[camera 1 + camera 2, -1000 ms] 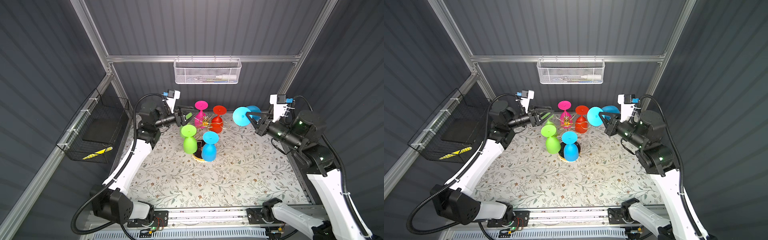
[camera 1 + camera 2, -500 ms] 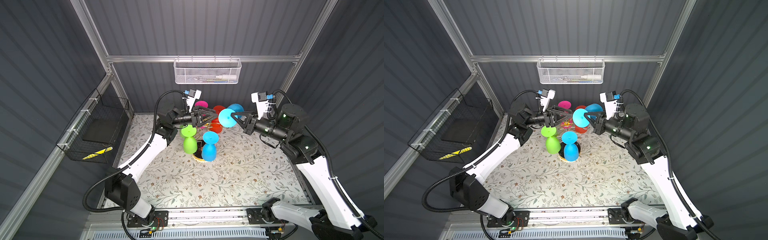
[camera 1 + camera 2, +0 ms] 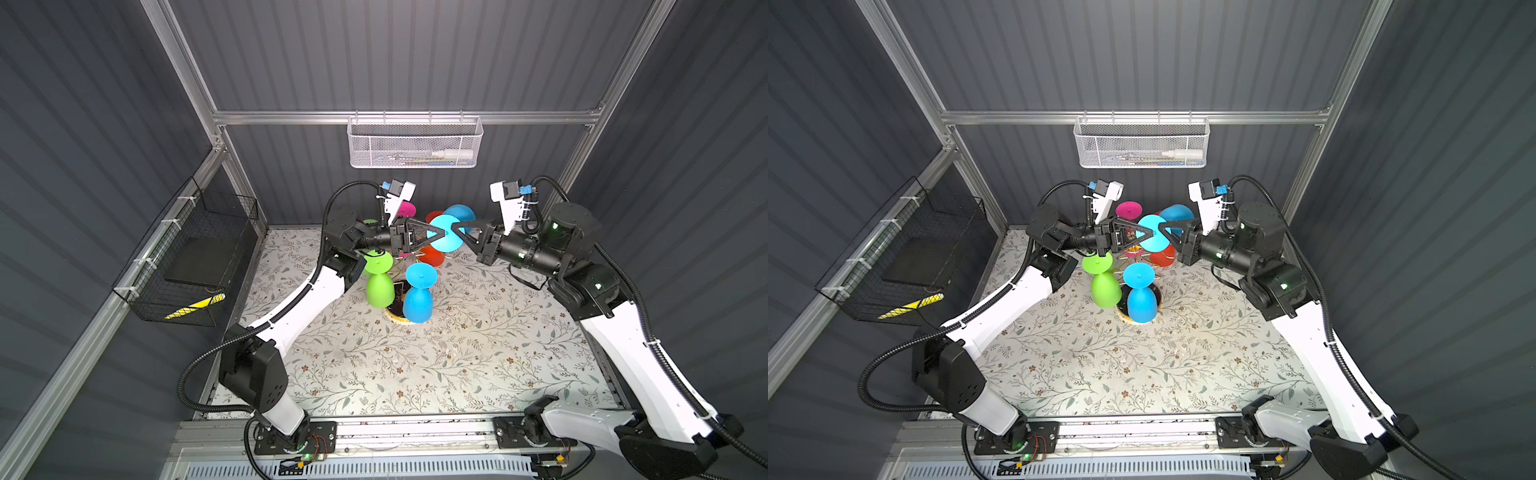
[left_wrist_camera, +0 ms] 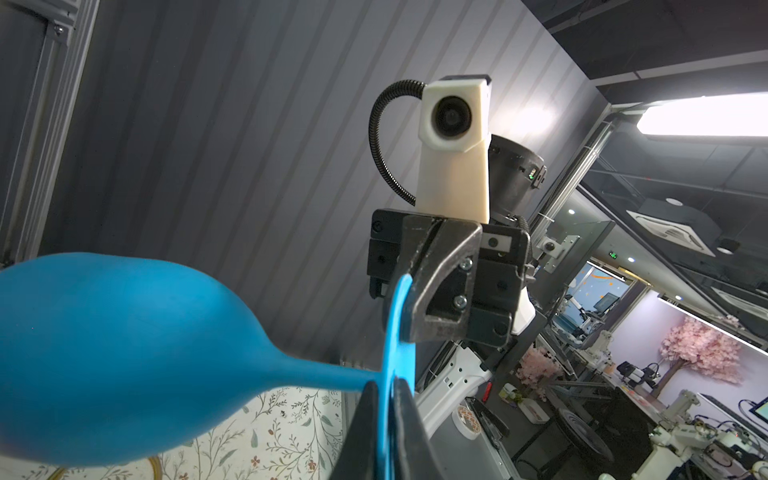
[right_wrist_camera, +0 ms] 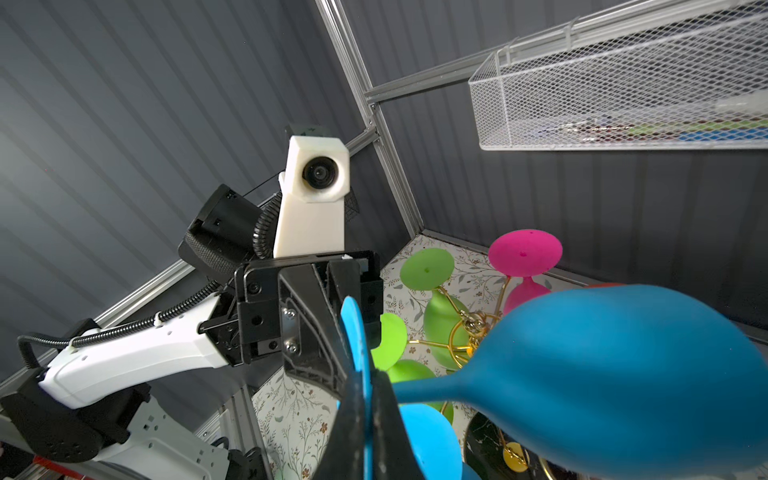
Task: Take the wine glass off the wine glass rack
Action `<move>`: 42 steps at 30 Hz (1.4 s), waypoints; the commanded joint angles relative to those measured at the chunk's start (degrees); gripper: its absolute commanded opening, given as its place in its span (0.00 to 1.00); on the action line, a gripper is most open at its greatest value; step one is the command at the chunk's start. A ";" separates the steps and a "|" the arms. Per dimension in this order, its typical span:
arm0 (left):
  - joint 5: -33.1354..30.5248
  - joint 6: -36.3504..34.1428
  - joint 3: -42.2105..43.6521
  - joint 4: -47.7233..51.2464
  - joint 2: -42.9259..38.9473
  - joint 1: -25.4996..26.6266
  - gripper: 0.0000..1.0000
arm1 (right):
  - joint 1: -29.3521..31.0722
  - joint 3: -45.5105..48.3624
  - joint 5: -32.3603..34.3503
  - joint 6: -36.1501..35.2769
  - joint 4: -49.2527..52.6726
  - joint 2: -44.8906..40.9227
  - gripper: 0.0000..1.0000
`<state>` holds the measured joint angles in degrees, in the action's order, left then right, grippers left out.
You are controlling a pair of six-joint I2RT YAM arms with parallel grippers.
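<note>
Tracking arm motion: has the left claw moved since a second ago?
Yes. In a top view the left claw swung rightward, from left of the wine glass rack to over it, meeting the right claw at the blue wine glass.

Matt, smooth blue wine glass (image 4: 116, 353)

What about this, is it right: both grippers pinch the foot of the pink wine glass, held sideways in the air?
Wrong colour. Both wrist views show the left gripper and the right gripper pinching the foot of the blue wine glass, held sideways in the air; the pink wine glass hangs on the wine glass rack.
</note>
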<state>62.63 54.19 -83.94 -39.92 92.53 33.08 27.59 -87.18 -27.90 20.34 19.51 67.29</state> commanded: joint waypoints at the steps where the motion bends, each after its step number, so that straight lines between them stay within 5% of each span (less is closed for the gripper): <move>1: 3.42 2.35 -2.27 -4.73 -0.07 0.54 0.00 | 0.11 -1.06 2.62 -0.92 0.88 -0.78 0.07; 4: 4.93 2.67 -3.78 -2.53 0.19 0.32 0.00 | 0.14 -0.98 6.36 -3.15 3.94 -2.65 0.17; 16: 8.74 9.55 -6.66 -2.69 0.99 -2.06 0.00 | -0.19 7.64 25.48 -21.07 5.11 -14.05 0.99; 22: 9.90 13.58 -7.94 -2.79 2.16 -2.15 0.00 | -0.22 15.31 27.64 -33.83 -4.62 -15.74 0.99; 28: 11.06 19.25 -8.61 -5.77 3.60 -2.16 0.00 | -0.17 18.81 21.97 -45.08 -12.15 -13.73 0.99; 42: 11.45 29.69 -9.13 -16.25 5.50 -2.19 0.00 | -0.24 16.00 14.82 -51.62 -13.16 -6.75 0.99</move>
<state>72.44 80.01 -90.91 -50.28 97.25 31.03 27.46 -69.30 -11.97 -29.28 8.19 60.42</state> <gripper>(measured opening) 0.062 0.989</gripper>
